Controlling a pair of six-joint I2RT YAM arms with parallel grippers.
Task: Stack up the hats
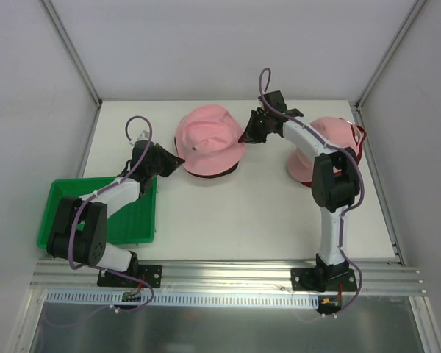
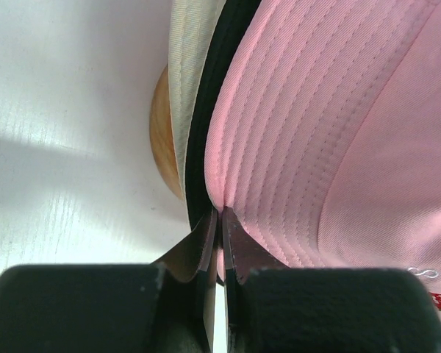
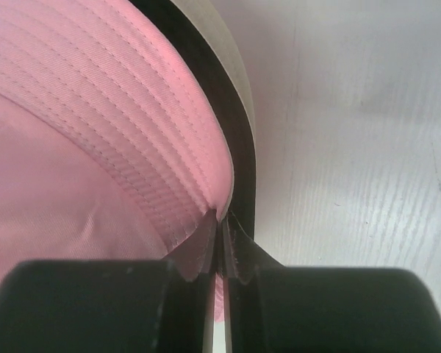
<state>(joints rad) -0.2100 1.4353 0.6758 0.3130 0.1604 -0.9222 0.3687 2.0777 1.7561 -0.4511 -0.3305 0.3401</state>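
A pink bucket hat lies on top of a stack at the table's back middle. Under its brim show a black hat's edge and a beige hat's edge, over a wooden stand. My left gripper is shut on the pink hat's left brim. My right gripper is shut on its right brim; black and beige edges lie below. A pink cap with a red one under it sits at the right, behind my right arm.
A green tray lies at the left front, under my left arm. Aluminium frame posts and white walls close in the table at the back and both sides.
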